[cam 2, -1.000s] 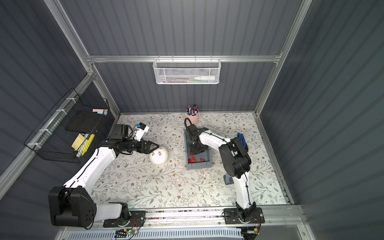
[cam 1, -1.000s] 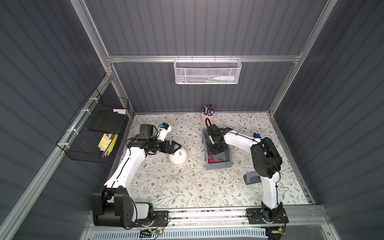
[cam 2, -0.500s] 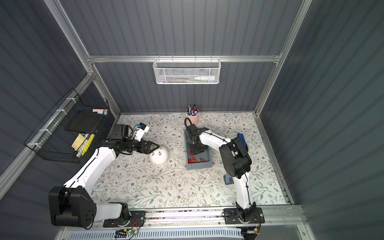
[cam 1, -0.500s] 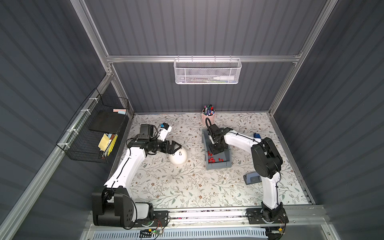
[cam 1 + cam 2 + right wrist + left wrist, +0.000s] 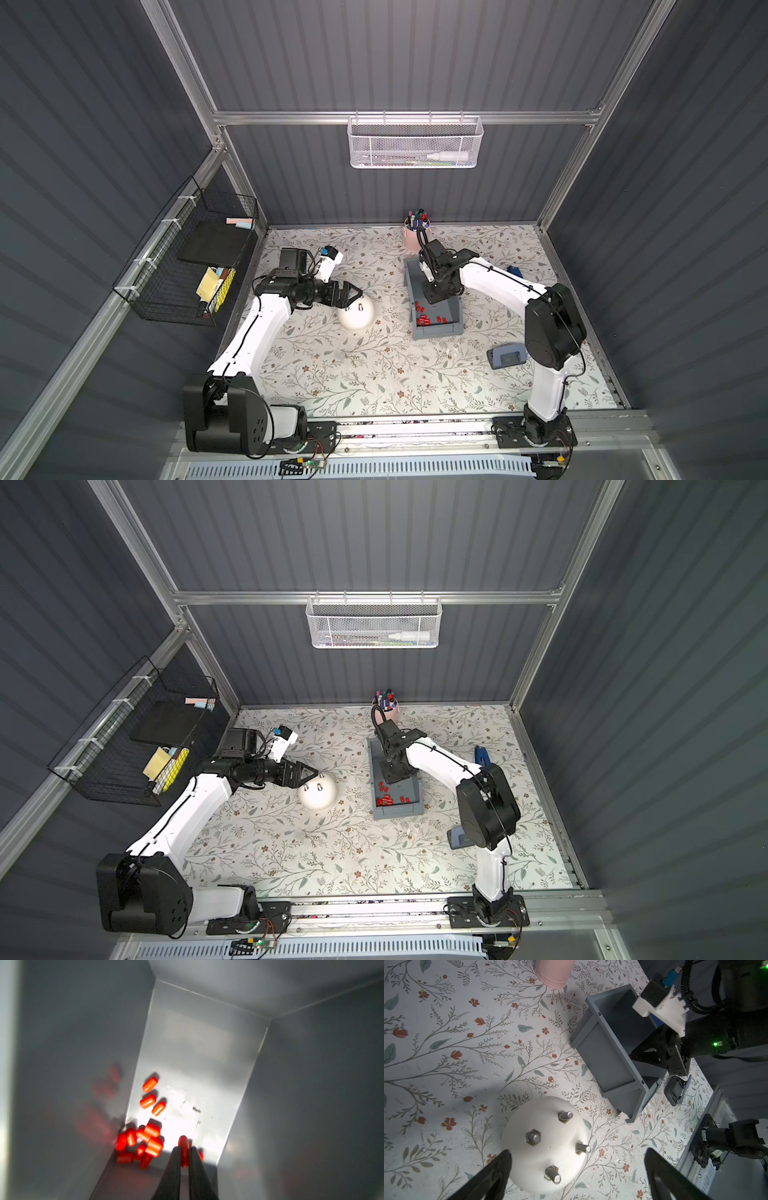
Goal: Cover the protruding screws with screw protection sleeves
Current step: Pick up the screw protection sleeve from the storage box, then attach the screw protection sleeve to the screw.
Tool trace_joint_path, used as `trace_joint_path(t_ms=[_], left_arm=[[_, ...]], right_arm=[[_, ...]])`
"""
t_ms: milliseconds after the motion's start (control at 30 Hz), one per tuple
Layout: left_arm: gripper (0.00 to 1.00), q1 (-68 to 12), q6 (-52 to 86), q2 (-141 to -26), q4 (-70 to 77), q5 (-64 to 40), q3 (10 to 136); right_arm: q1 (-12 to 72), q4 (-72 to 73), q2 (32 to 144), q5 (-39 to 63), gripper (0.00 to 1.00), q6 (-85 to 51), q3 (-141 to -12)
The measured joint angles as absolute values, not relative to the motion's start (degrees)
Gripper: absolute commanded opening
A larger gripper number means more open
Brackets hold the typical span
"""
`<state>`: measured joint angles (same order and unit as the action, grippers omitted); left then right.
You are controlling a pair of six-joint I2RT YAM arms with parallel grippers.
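Protruding screws (image 5: 533,1138), 4 short silvery metal pins, and screw protection sleeves (image 5: 150,1138), tiny bright red cylindrical caps, share a pale floral-patterned tabletop (image 5: 374,374). The largest item on it is a grey rectangular plastic bin (image 5: 436,331) on the right arm's side. It lies well apart from a smooth white egg-shaped dome (image 5: 357,322) near the left arm.

The left gripper (image 5: 577,1152) hovers at the dome's side with its 2 black fingers spread wide, holding nothing. Whether a fingertip touches the dome I cannot tell. The right gripper (image 5: 184,1148) is down inside the bin, its 2 fingers pinched narrowly around 1 sleeve. Whether that sleeve is off the bin floor I cannot tell.

All 4 screws stick out of the dome's top, each with a hex nut at its base, bare metal showing. The other sleeves lie loose on the bin floor, most clustered in 1 corner and 3 a little apart.
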<state>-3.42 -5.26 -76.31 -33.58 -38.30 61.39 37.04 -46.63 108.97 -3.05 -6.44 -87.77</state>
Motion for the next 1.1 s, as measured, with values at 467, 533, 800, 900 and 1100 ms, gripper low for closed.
trace_joint_path(t_ms=[467,533,800,900,1100], left_arm=[[0.99,-3.4,-3.5,-72.9,-41.5,-23.7,63.2],[0.99,-3.4,-3.2,-72.9,-42.6,-21.3,63.8],[1.00,-3.4,-2.9,-73.9,-46.6,-12.8,65.1],[0.99,-3.1,-2.9,-74.2,-48.1,-10.1,65.4],[0.99,-2.5,-2.9,-74.5,-49.8,-6.1,65.6]], right_arm=[[46.2,-55.5,102.5,-1.1,0.13,-9.2,-95.4],[47.8,-56.3,102.7,-0.5,0.13,-9.5,-97.5],[51.9,-57.3,108.2,1.8,0.13,-9.6,-109.0],[52.5,-57.3,111.5,2.5,0.13,-9.4,-112.7],[53.5,-57.4,117.5,4.5,0.13,-8.4,-118.2]])
